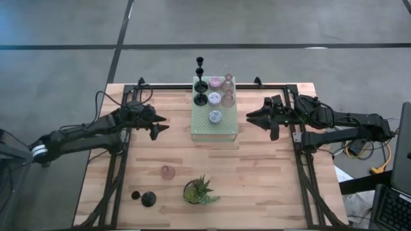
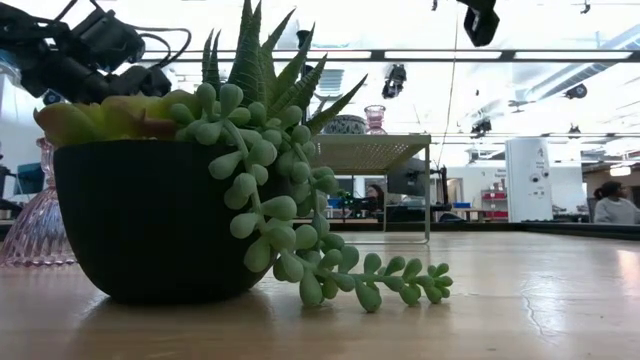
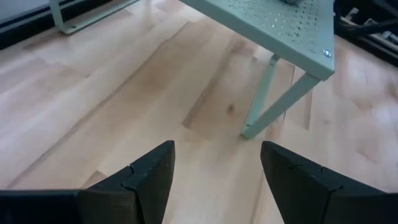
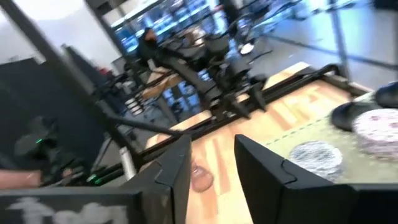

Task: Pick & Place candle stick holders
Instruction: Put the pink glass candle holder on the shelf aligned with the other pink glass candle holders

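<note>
Potted plant (image 2: 180, 190) foreground; pink candle stick holder (image 1: 167, 172) stands upright on table (image 1: 257, 179), nearer spread, empty left gripper (image 1: 160, 123) than nearly closed right gripper (image 1: 253, 118).

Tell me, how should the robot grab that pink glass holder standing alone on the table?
Probably from straight above, closing on the narrow upper neck of the pink glass holder: it stands upright on the bare table, flaring toward its base, with clear space all round it.

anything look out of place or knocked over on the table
One black candle stick holder stands upright near the table's front left, by the potted plant. A pink holder stands alone nearby, while the rest sit on the green perforated box.
</note>
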`<move>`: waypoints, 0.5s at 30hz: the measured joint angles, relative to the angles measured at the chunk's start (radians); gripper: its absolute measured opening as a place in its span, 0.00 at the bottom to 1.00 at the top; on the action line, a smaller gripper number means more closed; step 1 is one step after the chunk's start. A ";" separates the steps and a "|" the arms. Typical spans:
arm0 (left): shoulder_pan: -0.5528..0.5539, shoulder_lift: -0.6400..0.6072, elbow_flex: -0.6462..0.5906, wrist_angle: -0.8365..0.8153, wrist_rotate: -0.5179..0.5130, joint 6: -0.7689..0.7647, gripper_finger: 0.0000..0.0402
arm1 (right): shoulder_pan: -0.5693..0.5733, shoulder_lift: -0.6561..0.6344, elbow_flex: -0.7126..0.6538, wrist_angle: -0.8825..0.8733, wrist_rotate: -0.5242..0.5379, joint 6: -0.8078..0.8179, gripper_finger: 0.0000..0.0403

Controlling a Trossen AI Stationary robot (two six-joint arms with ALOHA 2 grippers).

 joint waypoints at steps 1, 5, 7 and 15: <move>0.000 0.000 0.000 0.000 0.000 -0.011 0.61 | 0.002 -0.002 0.000 -0.003 0.025 0.000 0.27; 0.000 0.004 0.000 -0.034 0.059 -0.177 0.61 | 0.002 -0.002 0.000 -0.002 0.095 -0.002 0.21; 0.000 0.005 0.000 -0.035 0.101 -0.168 0.61 | 0.003 0.000 0.000 -0.015 0.115 -0.010 0.19; -0.009 0.013 0.000 -0.037 0.442 -0.046 0.60 | 0.003 0.005 0.000 -0.190 0.167 0.036 0.13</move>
